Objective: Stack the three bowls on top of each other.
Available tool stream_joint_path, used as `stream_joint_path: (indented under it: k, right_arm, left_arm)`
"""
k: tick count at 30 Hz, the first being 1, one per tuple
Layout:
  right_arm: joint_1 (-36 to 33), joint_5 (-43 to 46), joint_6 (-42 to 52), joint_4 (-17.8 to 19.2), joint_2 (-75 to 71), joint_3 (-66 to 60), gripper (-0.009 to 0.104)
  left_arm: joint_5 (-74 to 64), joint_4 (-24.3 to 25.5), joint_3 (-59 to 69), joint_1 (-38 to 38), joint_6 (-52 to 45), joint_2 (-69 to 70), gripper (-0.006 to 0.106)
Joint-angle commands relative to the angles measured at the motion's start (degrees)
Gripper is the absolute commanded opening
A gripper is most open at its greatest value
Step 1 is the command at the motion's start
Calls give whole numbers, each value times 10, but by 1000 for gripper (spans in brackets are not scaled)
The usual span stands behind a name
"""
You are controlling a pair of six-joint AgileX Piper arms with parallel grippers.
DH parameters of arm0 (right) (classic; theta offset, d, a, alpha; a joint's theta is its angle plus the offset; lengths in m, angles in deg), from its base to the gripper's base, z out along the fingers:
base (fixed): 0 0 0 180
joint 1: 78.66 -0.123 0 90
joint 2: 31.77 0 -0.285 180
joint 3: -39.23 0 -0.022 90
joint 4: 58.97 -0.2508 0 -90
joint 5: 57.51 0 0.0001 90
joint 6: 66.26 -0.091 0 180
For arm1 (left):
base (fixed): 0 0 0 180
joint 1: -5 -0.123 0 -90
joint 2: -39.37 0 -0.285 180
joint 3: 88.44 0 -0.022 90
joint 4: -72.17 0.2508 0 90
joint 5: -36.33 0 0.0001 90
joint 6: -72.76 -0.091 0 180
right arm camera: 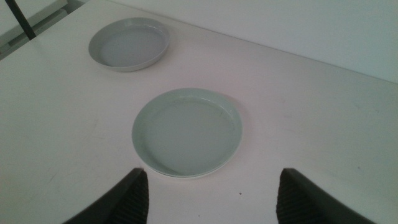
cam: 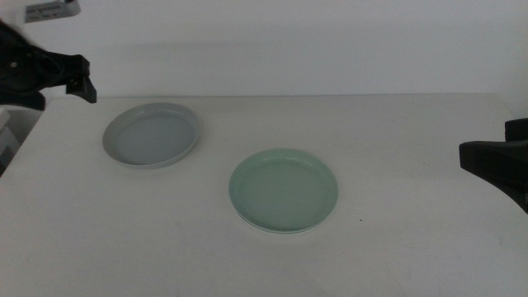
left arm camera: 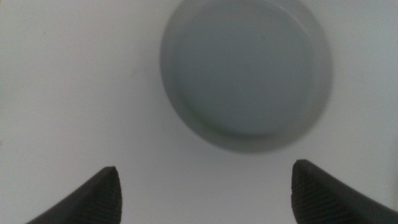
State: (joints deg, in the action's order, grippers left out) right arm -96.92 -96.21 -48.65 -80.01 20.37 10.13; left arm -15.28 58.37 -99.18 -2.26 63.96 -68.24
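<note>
A grey-blue bowl (cam: 153, 134) rests on the white table at the back left and fills the left wrist view (left arm camera: 245, 71). Near the middle sits a pale mint green bowl (cam: 283, 190) (right arm camera: 186, 130). A white rim (right arm camera: 186, 175) shows under its near edge, so it looks nested in a white bowl. My left gripper (cam: 81, 82) hangs above the table's back left corner, beside the grey-blue bowl, open (left arm camera: 205, 193) and holding nothing. My right gripper (cam: 474, 157) stays at the right edge, well apart from the mint bowl, open (right arm camera: 211, 199) and holding nothing.
The white table (cam: 396, 247) ends at a pale wall behind. A dark finger of my left gripper shows by the far left corner.
</note>
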Motion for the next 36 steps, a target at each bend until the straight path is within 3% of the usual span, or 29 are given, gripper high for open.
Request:
stream_joint_path:
  k: [1,11,20,23,30,32,36]
  right_arm:
    - [3,37,6,-3,-3,15,52]
    - [3,37,6,-3,-3,15,52]
    - [3,37,6,-3,-3,15,52]
    - [3,37,6,-3,-3,15,52]
    - [3,37,6,-3,-3,15,52]
    - [3,37,6,-3,-3,15,52]
    - [3,37,6,-3,-3,15,52]
  left_arm:
    - [-5,-18,-73,-7,-7,-29,105]
    - [-4,-42,-234,-7,-32,-218,105]
    - [6,-70,-268,-8,-32,-309,101]
    - [5,-74,-268,-8,-32,-323,85]
    - [6,-78,-268,-8,-32,-326,16]
    - [3,-79,-268,-8,-32,-318,0]
    - [-14,-75,-266,-7,-32,-283,0]
